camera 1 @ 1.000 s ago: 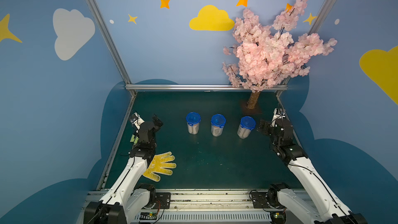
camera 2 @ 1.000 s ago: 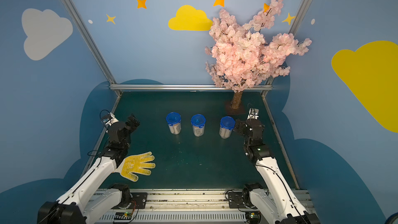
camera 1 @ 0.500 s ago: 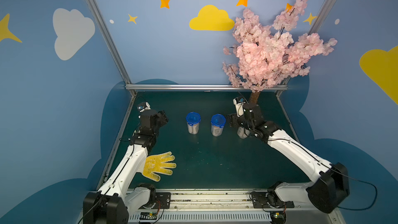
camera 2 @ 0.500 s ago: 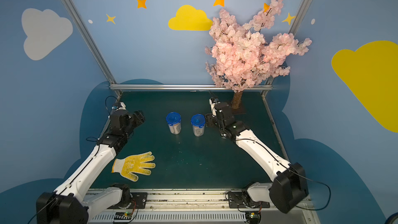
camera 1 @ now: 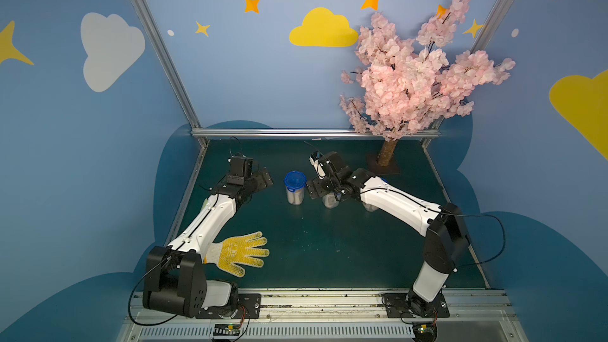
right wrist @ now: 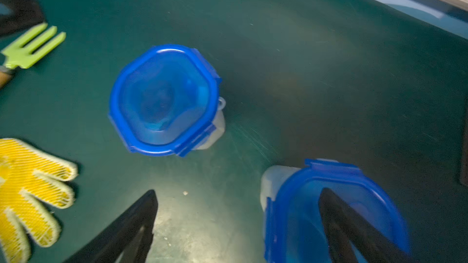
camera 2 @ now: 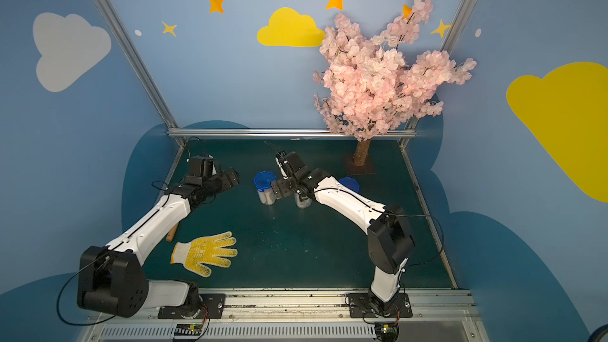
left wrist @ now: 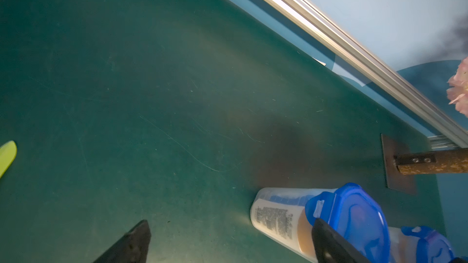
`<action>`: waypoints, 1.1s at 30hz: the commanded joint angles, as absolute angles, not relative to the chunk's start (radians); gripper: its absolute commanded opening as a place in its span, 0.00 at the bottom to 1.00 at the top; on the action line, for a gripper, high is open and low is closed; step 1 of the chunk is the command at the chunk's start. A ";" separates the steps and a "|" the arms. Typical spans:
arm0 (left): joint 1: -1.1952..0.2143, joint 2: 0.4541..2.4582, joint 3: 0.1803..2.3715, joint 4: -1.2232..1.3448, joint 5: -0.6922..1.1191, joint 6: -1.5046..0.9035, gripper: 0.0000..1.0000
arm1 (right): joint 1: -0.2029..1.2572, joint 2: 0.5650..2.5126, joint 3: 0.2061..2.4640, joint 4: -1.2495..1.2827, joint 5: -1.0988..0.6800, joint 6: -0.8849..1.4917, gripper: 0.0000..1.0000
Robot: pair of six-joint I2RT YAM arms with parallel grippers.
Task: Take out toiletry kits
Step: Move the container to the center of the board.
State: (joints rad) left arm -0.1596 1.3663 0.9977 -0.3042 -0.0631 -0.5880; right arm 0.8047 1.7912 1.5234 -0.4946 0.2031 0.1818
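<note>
Well, the toiletry kits [camera 1: 294, 196] are shut inside three clear jars. The jars stand in a row in the middle of the green counter [camera 1: 329, 251], and all three have blue lids on.

Through the wall of the first jar [left wrist: 291, 194] you can see a white bottle [left wrist: 274, 220] with small print on it. The other bits inside are too blurry to name.

The right end effector [right wrist: 239, 192] is just above the middle jar [right wrist: 283, 188]. Its jaws are wide apart and hold nothing. One finger [right wrist: 342, 213] is over that jar's blue lid [right wrist: 298, 218]. The other is over the bare counter between the middle jar and the first jar. I cannot tell if the finger touches the lid. The last jar [camera 2: 349, 184] is mostly hidden under the right arm, with only its lid showing in a top view.

The left end effector [camera 1: 260, 180] is near the first jar, on the side away from the other jars, and does not touch it. Its jaws are wide apart too, and it holds nothing.

A yellow glove [camera 1: 240, 253] lies flat beside the left arm, near the front. A green fork [right wrist: 33, 46] with a wooden handle lies close to the left arm. A pink tree [camera 1: 411, 70] stands in the back corner on the right arm's side.
</note>
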 commanded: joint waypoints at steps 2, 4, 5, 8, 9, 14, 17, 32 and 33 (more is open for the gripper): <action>-0.164 1.371 0.983 -0.297 -0.022 -0.578 0.99 | 0.802 1.823 1.588 -0.638 0.329 0.182 0.99; -0.164 1.378 0.986 -0.295 -0.012 -0.576 1.00 | 0.802 1.827 1.600 -0.652 0.346 0.174 0.99; -0.164 1.381 0.986 -0.294 -0.008 -0.575 0.99 | 0.802 1.825 1.600 -0.650 0.353 0.171 0.99; -0.164 1.392 0.989 -0.295 -0.002 -0.581 0.99 | 0.798 1.824 1.600 -0.656 0.404 0.173 0.98; -0.165 1.396 0.989 -0.292 0.002 -0.580 0.99 | 0.795 1.826 1.601 -0.663 0.417 0.173 0.99; -0.165 1.413 0.999 -0.294 0.014 -0.583 1.00 | 0.753 1.842 1.597 -0.688 0.385 0.193 0.99; -0.167 1.417 0.996 -0.290 0.014 -0.583 1.00 | 0.730 1.854 1.590 -0.691 0.334 0.210 0.99; -0.172 1.440 0.989 -0.285 0.017 -0.595 0.99 | 0.693 1.876 1.554 -0.651 0.209 0.226 0.91; -0.172 1.440 0.989 -0.285 0.018 -0.595 0.99 | 0.693 1.875 1.552 -0.651 0.213 0.223 0.87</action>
State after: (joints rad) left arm -0.1684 1.4338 0.9928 -0.2901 0.0082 -0.5915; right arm 0.6975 1.8751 1.5654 -0.6510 0.2337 0.2111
